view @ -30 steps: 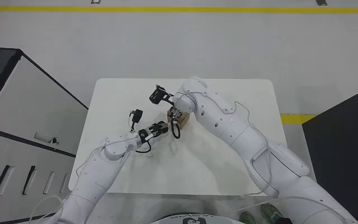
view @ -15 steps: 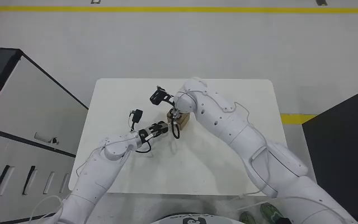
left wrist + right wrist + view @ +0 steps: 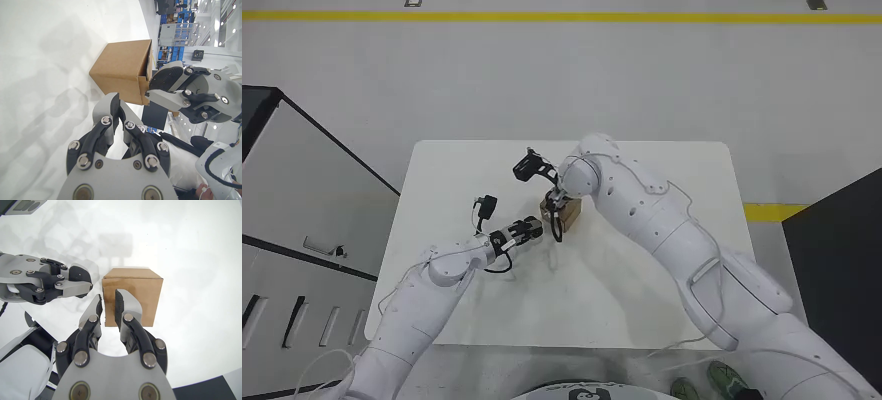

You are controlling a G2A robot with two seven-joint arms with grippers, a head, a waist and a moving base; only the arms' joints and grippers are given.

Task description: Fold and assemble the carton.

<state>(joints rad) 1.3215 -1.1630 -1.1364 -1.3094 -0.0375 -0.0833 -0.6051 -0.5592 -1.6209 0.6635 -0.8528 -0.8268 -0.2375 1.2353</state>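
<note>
— Pale floor (image 3: 542, 90) with a yellow line (image 3: 562, 16) lies beyond the white counter (image 3: 662, 290) in my top view. What do you need?

— Where's the carton?

— From above, the carton (image 3: 572, 213) sits near the counter's middle, a little toward the far edge. My right arm (image 3: 642, 215) bends over it. The left tool (image 3: 539, 229) lies just beside it, on the side toward my left arm.

— Left wrist camera?

— I see the carton (image 3: 121, 70) standing on the counter as a brown box, with one end flap (image 3: 143, 89) not quite flush. The left tool (image 3: 118, 106) is closed, pads together on nothing, with its tips near the box's lower edge. Across from it, the right tool (image 3: 148, 89) meets that flap's edge. Behind, shelving (image 3: 170, 51) with blue bins stands in the room.

— And the right wrist?

— My right tool (image 3: 108, 294) is part open, astride the carton's edge nearest the left tool (image 3: 88, 289). One pad is outside the corner and the other is against the face. The left tool is beside the box, not touching it.
</note>
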